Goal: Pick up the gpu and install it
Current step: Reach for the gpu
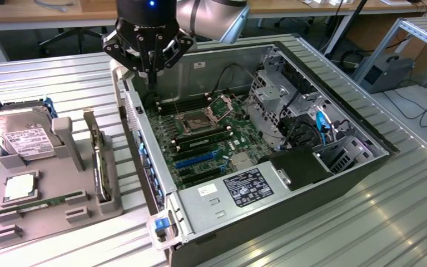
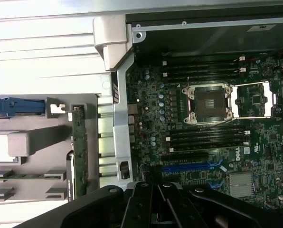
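Held the claw [image 1: 152, 72] clenched, empty, above the case [image 1: 213, 61]. Stood the gpu [image 1: 100, 164] upright in a holder [image 1: 59, 139], likely for easy gripping.

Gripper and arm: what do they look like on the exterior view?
The gripper is black, with jointed linkage fingers that taper to narrow tips, and a small blue light glows on its body. The arm behind it is a rounded, silver-grey joint housing with a smooth, glossy shell.

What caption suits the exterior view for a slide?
Shut gripper hovers over the open computer case; the graphics card stands on edge in the grey tray beside it.
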Robot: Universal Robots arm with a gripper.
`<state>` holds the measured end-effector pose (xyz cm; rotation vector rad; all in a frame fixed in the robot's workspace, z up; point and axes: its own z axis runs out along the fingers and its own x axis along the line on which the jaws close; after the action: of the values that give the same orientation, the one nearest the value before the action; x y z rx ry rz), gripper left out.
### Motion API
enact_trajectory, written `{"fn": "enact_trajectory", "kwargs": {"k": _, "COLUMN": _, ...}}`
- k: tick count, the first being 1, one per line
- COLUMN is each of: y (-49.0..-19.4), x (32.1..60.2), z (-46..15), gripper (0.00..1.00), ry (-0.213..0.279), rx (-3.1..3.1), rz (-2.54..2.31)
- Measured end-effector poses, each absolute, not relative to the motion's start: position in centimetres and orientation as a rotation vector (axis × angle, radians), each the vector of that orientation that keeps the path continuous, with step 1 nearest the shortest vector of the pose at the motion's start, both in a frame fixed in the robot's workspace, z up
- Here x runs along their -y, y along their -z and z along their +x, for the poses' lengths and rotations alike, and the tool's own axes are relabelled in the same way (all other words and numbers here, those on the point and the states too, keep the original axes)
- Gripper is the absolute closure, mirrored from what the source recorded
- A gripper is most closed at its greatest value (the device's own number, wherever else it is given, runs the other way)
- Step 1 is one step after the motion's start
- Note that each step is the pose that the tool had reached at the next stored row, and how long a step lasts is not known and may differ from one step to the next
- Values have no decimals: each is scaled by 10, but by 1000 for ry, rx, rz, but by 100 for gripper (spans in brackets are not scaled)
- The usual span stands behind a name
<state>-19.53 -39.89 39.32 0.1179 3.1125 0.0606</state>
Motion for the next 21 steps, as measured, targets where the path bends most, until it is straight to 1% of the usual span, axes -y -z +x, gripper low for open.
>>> {"fn": "enact_trajectory", "kwargs": {"k": 21, "y": -393, "x": 399, "z": -201, "gripper": 89, "ry": -59, "rx": -3112, "rz": 118}}
